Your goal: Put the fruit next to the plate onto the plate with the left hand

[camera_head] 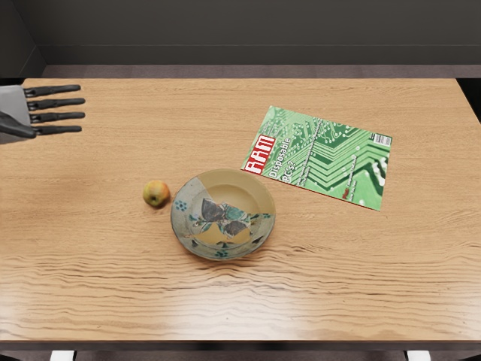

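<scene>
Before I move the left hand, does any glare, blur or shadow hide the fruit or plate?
Head view: sharp, evenly lit; fruit and plate cast only faint shadows; a pale sheen lies on the table near the front edge, clear of both.

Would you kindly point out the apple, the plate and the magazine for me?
apple (pixel 156 193), head view, middle of the fruit's skin.
plate (pixel 185 201), head view, left inner rim.
magazine (pixel 323 158), head view, middle of the green cover.
</scene>
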Robot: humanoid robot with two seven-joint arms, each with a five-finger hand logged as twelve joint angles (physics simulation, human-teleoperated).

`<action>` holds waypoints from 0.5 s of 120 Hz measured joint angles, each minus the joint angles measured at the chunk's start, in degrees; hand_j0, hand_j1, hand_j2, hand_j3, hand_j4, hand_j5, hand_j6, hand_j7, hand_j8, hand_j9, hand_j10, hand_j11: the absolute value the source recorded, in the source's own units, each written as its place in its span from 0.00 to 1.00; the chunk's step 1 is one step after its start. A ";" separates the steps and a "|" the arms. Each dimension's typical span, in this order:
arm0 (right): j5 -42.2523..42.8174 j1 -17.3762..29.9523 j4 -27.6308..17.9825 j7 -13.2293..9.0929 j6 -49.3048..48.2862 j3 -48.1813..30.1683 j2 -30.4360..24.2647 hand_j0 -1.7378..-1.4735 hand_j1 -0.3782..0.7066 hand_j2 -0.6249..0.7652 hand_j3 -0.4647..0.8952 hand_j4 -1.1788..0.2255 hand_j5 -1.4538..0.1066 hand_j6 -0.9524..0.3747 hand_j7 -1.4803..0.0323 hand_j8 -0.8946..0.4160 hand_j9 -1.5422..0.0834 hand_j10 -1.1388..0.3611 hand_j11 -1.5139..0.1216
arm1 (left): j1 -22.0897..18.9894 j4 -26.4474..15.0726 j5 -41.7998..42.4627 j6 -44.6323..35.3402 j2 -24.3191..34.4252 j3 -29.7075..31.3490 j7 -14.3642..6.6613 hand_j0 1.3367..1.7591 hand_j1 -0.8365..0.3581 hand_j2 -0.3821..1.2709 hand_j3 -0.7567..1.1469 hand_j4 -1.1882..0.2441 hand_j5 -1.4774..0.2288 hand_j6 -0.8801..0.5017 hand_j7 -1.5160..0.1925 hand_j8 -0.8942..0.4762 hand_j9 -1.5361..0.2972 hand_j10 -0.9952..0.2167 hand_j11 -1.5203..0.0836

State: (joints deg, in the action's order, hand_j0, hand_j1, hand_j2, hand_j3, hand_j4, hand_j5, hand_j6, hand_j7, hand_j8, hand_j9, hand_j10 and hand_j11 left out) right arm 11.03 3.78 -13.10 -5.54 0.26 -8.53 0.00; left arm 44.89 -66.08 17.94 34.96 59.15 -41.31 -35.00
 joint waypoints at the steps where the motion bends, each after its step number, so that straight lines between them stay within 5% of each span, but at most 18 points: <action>1: 0.00 0.00 0.00 0.00 0.00 0.00 0.00 0.30 0.05 0.45 0.34 0.83 0.92 0.70 0.96 0.67 0.93 0.75 0.91 | 0.00 0.01 0.05 0.01 0.00 0.00 0.00 0.76 0.98 0.23 0.40 0.82 0.85 0.63 0.88 0.64 0.83 0.81 0.94; 26: 0.03 0.00 0.00 0.00 0.00 0.00 0.00 0.30 0.05 0.45 0.34 0.83 0.92 0.70 0.96 0.67 0.93 0.75 0.91 | 1.15 0.09 -4.55 0.08 -6.45 -0.14 0.00 0.76 0.97 0.23 0.40 0.82 0.85 0.62 0.87 0.64 0.82 0.81 0.93; 46: 0.03 0.00 0.00 0.00 0.00 0.00 0.00 0.30 0.05 0.45 0.34 0.83 0.92 0.70 0.96 0.67 0.93 0.75 0.91 | 3.42 -1.24 -23.23 0.07 -14.02 -1.02 0.00 0.76 0.93 0.24 0.40 0.79 0.82 0.60 0.84 0.61 0.80 0.77 0.90; 60: 0.03 0.00 0.00 0.00 0.00 0.00 0.00 0.30 0.05 0.45 0.34 0.83 0.92 0.70 0.96 0.67 0.93 0.75 0.91 | 3.36 -8.94 -40.77 0.07 -15.01 -1.69 0.00 0.76 0.91 0.24 0.40 0.77 0.80 0.58 0.82 0.59 0.78 0.75 0.88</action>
State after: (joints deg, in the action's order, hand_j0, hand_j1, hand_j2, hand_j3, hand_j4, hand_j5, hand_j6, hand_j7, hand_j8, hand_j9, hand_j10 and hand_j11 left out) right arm 11.06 3.78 -13.10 -5.54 0.26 -8.53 0.00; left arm 48.25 -75.02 -22.84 35.03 44.14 -43.00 -35.00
